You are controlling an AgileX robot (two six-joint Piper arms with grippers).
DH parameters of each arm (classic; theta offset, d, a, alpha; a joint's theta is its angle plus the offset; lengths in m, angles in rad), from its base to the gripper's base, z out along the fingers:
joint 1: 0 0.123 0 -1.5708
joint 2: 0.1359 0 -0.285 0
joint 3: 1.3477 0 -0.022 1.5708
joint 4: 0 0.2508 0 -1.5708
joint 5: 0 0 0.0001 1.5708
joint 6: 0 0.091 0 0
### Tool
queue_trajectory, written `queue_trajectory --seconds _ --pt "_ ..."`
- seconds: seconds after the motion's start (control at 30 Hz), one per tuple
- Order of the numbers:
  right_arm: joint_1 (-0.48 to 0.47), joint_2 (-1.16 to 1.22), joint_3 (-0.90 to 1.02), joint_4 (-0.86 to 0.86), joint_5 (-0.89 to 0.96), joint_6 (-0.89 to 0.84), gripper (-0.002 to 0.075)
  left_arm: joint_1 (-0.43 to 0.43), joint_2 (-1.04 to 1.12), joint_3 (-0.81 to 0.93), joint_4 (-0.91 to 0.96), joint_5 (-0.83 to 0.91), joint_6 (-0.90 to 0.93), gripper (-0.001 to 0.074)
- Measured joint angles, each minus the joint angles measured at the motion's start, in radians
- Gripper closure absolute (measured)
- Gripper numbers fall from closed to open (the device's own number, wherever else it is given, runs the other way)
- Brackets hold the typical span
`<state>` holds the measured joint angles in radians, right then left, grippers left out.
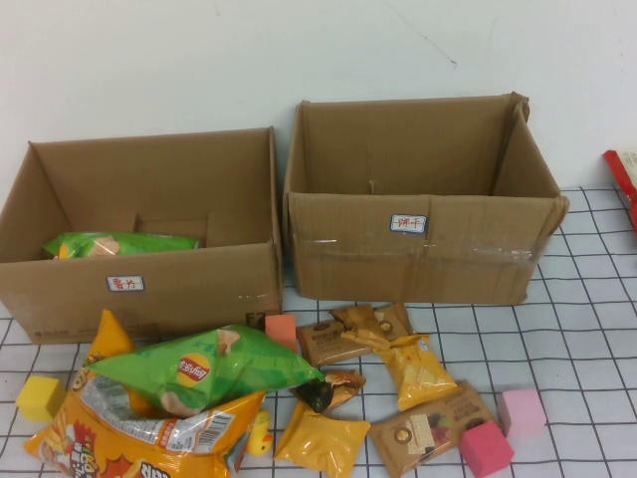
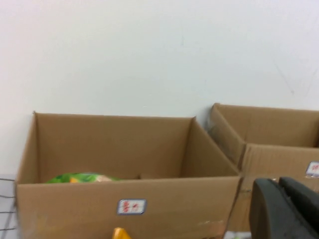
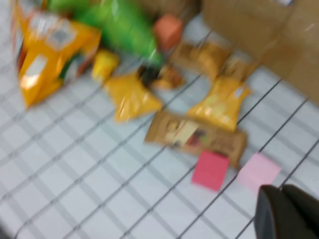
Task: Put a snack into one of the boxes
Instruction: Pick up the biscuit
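- White gridded tabletop (image 1: 587,329) against a plain white wall, so every item stands out and each arm has open room to come in
- Nearest the robot on the left, a big orange chip bag (image 1: 139,433) lies flat with a green chip bag (image 1: 204,366) draped over it; the green one sits on top, so I'd guess it's the easy first grab
- Right of that pile are the small stuff: a yellow packet (image 1: 320,440), a brown cookie pack (image 1: 430,423), another yellow packet (image 1: 418,370) and a brown pack (image 1: 333,342), spread loosely enough that fingers could get around one
- Foam blocks are scattered among them: yellow block (image 1: 40,397) far left, red block (image 1: 485,448) and pink block (image 1: 522,411) on the right, orange block (image 1: 282,330) just in front of the left box; probably distractors, not snacks
- Left gripper (image 2: 284,209) hangs facing the left box; only a dark bit shows, but it's shut
- Right gripper (image 3: 289,211) hovers over the near right side by the red and pink blocks; same deal, it's shut
- Farther back, left box (image 1: 139,284) already has a green bag (image 1: 119,243) lying inside, flaps open upward
- Right box (image 1: 423,249) beside it, almost touching, looks empty from above; both carry a small label on the front
- Nothing is gripped yet, so the pick hasn't begun
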<state>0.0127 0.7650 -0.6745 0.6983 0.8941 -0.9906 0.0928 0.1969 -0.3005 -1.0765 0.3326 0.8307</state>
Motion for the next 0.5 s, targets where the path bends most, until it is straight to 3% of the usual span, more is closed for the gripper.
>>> queue_trajectory --seconds 0.13,0.23,0.5 --pt "0.074 0.179 -0.13 -0.025 0.103 -0.056 0.0727 0.0 -0.013 0.025 0.063 0.0 -0.021 0.0735" --pt "0.204 0.316 -0.216 -0.089 0.136 -0.072 0.0727 0.0 -0.014 0.037 0.079 0.004 -0.035 0.0735" --pt "0.546 0.621 -0.446 -0.548 0.117 0.243 0.0727 0.0 -0.014 0.038 0.081 0.006 -0.057 0.0735"
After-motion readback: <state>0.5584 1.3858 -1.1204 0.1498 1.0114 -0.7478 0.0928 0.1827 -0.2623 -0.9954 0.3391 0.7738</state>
